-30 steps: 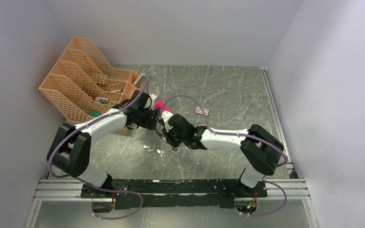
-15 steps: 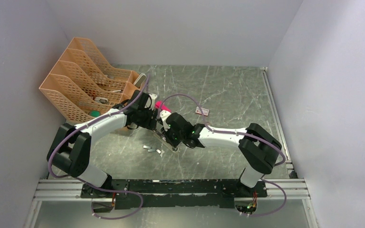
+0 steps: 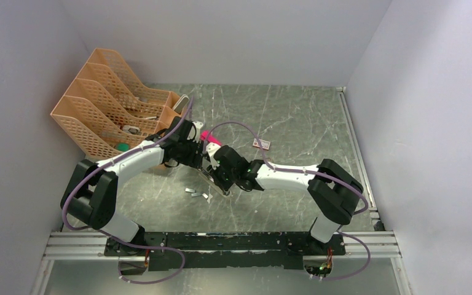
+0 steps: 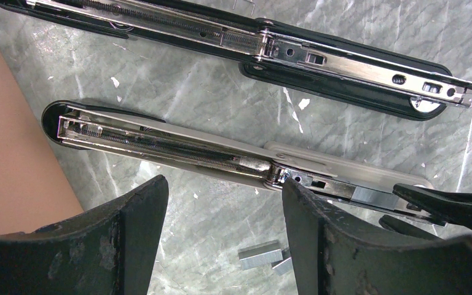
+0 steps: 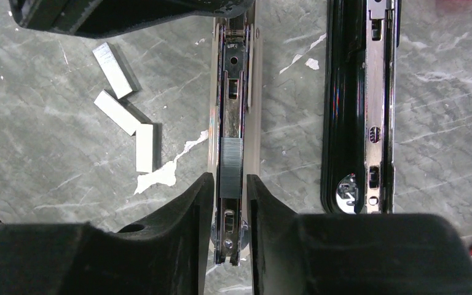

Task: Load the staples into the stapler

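Observation:
The stapler (image 5: 232, 74) lies opened flat on the marble table, its silver rail (image 4: 178, 147) facing up. A short silvery strip of staples (image 5: 230, 167) sits in the rail, also visible in the left wrist view as the strip (image 4: 372, 198). My right gripper (image 5: 230, 181) straddles the rail's end just behind the strip, slightly open, its fingers a hair off the rail's sides. My left gripper (image 4: 224, 190) hovers open beside the stapler's hinge, holding nothing. From above, both grippers (image 3: 221, 181) (image 3: 200, 161) meet over the stapler (image 3: 212, 177).
A second opened black stapler (image 5: 359, 104) (image 4: 344, 61) lies parallel beside the first. Loose staple strips (image 5: 118, 112) (image 4: 261, 255) (image 3: 192, 192) lie on the table. A pink piece (image 3: 208, 136), a small white-red box (image 3: 260, 144) and orange file racks (image 3: 110, 104) stand behind.
My right gripper has stayed in place over the stapler, and its jaws have parted slightly. The left arm has not moved.

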Action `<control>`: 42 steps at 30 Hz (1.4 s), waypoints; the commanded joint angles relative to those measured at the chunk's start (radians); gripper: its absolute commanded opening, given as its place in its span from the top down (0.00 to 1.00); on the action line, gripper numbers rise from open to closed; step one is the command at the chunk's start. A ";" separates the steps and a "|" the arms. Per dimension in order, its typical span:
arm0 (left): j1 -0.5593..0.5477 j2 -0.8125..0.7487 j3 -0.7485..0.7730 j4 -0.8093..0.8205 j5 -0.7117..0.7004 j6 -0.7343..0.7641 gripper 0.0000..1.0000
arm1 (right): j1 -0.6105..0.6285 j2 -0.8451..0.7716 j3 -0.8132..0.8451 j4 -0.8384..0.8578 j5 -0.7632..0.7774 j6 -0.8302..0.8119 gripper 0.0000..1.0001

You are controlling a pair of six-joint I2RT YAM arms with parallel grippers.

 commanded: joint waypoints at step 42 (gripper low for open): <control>-0.014 -0.025 -0.008 0.014 -0.022 0.013 0.27 | -0.019 0.026 -0.026 0.203 0.129 0.119 0.66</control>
